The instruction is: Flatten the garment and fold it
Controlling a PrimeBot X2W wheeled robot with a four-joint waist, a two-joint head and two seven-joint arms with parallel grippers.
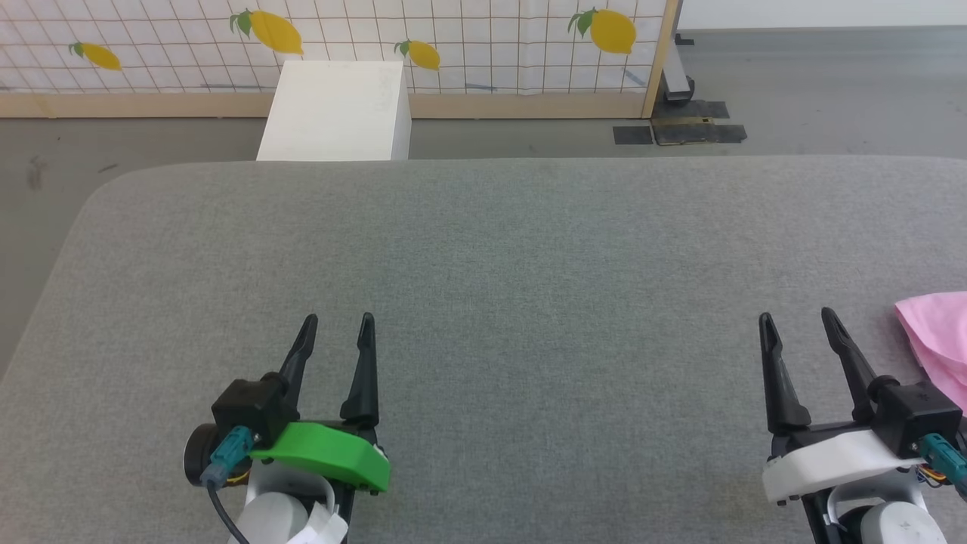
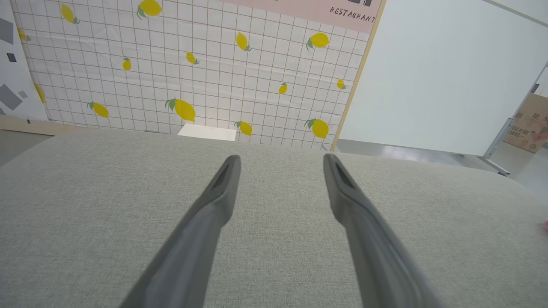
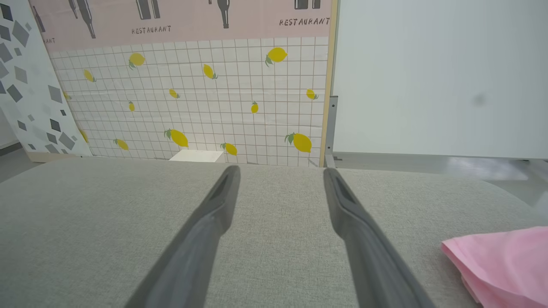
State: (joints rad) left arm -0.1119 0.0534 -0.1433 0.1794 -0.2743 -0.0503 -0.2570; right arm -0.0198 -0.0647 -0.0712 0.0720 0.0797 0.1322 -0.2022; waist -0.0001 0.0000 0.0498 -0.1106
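Left gripper (image 1: 339, 317) and right gripper (image 1: 796, 313) are both spread and empty over the grey fabric-covered worktop (image 1: 483, 249); the light pink thin-fabric garment (image 1: 940, 340) lies just outside the right gripper, cut by the frame edge; probably light and limp, best pinched at its near corner; a corner points toward that gripper, long axis unclear.

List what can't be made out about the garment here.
- The garment, head view: cut off by the right edge; full shape and folds unknown.
- Right wrist view: cut by the right and bottom edges too.
- Left wrist view: a pink speck at the right edge, too small to identify.
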